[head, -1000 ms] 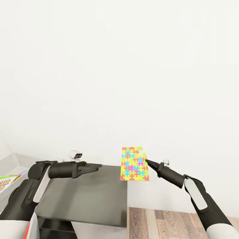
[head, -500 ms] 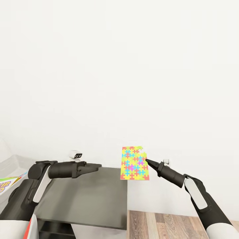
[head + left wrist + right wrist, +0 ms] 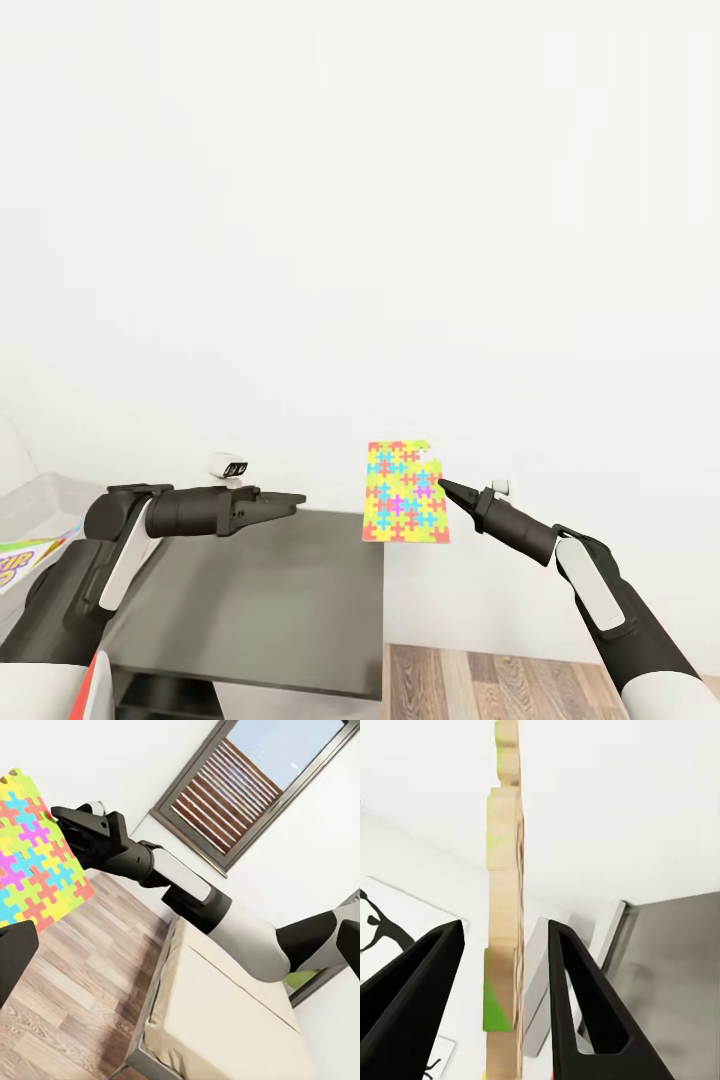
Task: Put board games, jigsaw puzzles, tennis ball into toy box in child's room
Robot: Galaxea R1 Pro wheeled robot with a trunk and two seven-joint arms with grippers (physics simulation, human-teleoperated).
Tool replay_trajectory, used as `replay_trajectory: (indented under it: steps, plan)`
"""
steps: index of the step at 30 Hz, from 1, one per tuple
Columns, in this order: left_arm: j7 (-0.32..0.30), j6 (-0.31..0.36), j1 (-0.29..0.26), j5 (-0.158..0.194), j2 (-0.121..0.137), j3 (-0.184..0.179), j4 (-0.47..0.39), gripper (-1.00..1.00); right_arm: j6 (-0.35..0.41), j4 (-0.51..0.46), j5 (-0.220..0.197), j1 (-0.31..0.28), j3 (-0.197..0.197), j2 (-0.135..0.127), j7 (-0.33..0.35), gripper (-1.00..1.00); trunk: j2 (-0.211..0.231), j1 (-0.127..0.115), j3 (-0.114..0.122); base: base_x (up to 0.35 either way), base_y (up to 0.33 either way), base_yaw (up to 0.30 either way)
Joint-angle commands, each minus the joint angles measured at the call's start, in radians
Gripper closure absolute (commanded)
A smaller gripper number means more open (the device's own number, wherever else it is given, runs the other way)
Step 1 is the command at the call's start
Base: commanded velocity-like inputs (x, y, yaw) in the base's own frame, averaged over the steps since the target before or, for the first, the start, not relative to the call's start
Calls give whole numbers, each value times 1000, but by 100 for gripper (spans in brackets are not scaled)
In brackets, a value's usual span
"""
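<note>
Pinched on the edge of a jigsaw puzzle [image 3: 405, 494], your right gripper [image 3: 441, 486] carries the bright sheet upright in the air before a bare white wall [image 3: 360, 200], above the right end of a dark-grey-topped cabinet [image 3: 260, 600]. Your left gripper [image 3: 300, 498] reaches out over that cabinet top with nothing in it, its fingers drawn to a narrow point in the head view. At the head view's far left edge you catch a corner of a colourful printed cover [image 3: 18, 560] lying by a pale grey surface [image 3: 30, 500]; what it is cannot be told from so little. Your right wrist view gives what the head view cannot: the puzzle [image 3: 504, 907] seen edge-on, a thin tan slab with green and yellow patches standing between the two black fingers [image 3: 577, 1005], with a visible gap on each side at that depth. Your left wrist view looks back across the room: the puzzle's coloured face [image 3: 34, 855], the right arm [image 3: 187, 900] behind it, a wood-plank floor [image 3: 82, 982], the beige mattress of the bed [image 3: 225, 1020] and a dark-framed window [image 3: 247, 787] with slatted blinds.
</note>
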Motion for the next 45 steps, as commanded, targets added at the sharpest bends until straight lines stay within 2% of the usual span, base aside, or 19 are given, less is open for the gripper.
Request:
replay_trajectory:
  steps: [1,28,45]
  plan:
    - [-2,11,0,3,1,-1,0,-100,5,0,-1,0,-1,0,2,100,-1,0,1,0,0,30]
    - [-7,8,1,13,1,11,0,-100,5,-2,-1,0,-1,0,2,100,-1,0,45,-2,0,86]
    - [-8,8,1,14,2,27,0,-100,6,-3,-1,0,0,0,0,100,-1,0,48,-44,0,34]
